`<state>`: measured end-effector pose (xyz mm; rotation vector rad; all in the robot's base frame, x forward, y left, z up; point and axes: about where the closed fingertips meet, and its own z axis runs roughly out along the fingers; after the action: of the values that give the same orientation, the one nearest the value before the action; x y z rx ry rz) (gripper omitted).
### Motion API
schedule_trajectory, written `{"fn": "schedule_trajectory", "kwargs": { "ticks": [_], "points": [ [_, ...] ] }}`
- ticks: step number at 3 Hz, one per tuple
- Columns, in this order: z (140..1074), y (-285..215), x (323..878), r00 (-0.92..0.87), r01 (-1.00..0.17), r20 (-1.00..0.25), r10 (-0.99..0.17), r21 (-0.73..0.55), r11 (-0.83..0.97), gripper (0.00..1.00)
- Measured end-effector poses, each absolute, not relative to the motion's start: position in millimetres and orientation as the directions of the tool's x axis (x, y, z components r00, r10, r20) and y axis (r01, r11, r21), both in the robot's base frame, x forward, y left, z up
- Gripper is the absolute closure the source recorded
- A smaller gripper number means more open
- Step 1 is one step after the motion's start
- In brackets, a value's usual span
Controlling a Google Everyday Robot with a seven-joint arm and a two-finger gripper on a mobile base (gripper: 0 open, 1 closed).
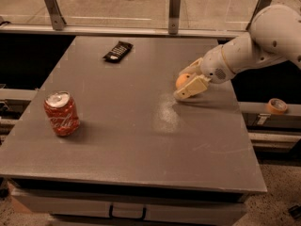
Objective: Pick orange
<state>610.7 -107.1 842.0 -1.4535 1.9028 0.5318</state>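
Though half-hidden, orange within parted hand.

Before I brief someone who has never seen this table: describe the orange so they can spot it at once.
Start at the grey table and follow the white robot arm at the right of the view down to the gripper. The orange sits right at its tip: small, round and orange, unlike the taller red soda can far left.
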Motion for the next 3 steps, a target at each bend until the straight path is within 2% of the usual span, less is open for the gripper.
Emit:
{"fn": "schedule_trajectory", "kwargs": {
  "ticks": [2,3],
  "points": [
    [864.3,-93.2,602.7,-0.112,-0.968,-0.774,-0.623,-0.055,0.243,0.88],
    [897.6,-72.4,585.5,-0.043,-0.987,-0.838,-0.544,-0.050,0.156,1.00]
  ]
}}
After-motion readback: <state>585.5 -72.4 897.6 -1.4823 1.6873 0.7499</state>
